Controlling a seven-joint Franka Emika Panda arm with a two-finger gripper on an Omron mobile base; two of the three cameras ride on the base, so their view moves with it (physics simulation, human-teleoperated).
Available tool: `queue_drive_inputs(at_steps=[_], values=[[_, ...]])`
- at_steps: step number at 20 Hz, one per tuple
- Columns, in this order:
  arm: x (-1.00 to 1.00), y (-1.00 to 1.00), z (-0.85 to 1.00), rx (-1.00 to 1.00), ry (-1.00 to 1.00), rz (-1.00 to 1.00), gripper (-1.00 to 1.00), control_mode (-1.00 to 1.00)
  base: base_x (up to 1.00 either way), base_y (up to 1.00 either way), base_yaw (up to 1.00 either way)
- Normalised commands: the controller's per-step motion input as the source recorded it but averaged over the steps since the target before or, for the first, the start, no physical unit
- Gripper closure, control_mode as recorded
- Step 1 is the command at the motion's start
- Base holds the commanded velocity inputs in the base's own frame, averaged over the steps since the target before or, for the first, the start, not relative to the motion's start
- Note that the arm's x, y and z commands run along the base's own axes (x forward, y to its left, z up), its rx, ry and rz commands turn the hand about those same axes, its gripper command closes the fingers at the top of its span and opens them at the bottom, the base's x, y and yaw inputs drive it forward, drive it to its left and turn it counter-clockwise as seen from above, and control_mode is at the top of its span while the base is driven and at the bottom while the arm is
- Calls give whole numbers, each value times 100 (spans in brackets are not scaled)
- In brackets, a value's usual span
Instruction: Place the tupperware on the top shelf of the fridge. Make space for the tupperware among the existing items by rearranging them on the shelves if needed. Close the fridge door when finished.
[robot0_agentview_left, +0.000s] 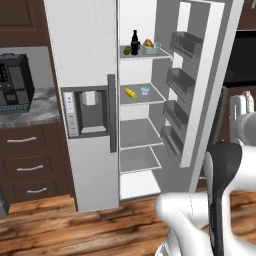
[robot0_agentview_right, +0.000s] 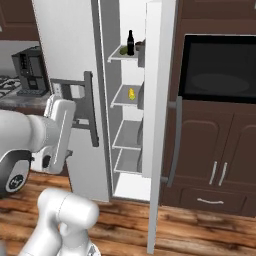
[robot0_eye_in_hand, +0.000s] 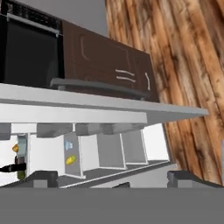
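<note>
Translucent tupperware (robot0_agentview_left: 152, 48) on thin white top shelf (robot0_agentview_left: 155, 55) beside dark bottle (robot0_agentview_left: 135, 42).

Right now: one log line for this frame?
fridge door: open | tupperware: on top shelf by bottle | gripper: open, holding nothing

The fridge (robot0_agentview_left: 85, 55) is silver-grey outside with a white interior and white shelves (robot0_agentview_left: 137, 135). On the top shelf (robot0_agentview_left: 150, 55) stand a dark bottle (robot0_agentview_left: 135, 42) with a dark label, a green round item (robot0_agentview_left: 127, 50) and the pale blue-green tupperware (robot0_agentview_left: 151, 48) holding orange-brown and yellow food. Lower down lie a yellow cob (robot0_agentview_left: 130, 93) and a pale blue cup (robot0_agentview_left: 145, 91). The fridge door (robot0_agentview_left: 205, 85) carries grey bins (robot0_agentview_left: 180, 80). The floor (robot0_agentview_left: 75, 225) is streaked brown wood; the cabinets (robot0_agentview_right: 220, 150) are dark brown.
</note>
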Motion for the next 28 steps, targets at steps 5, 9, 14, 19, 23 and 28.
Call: queue_drive_inputs(at_steps=[5,9,14,19,23,28], values=[[-38,-88,24,16,-10,-17,-100,-100,0,0,0],[8,-100,23,32,0,-10,-100,-100,0,0,0],[33,-100,3,28,1,5,-100,-100,0,0,0],[64,-100,-26,29,0,2,-100,-100,0,0,0],[77,-71,-58,32,0,0,-100,-100,0,0,0],[69,-36,-34,19,6,1,-100,-100,0,0,0]])
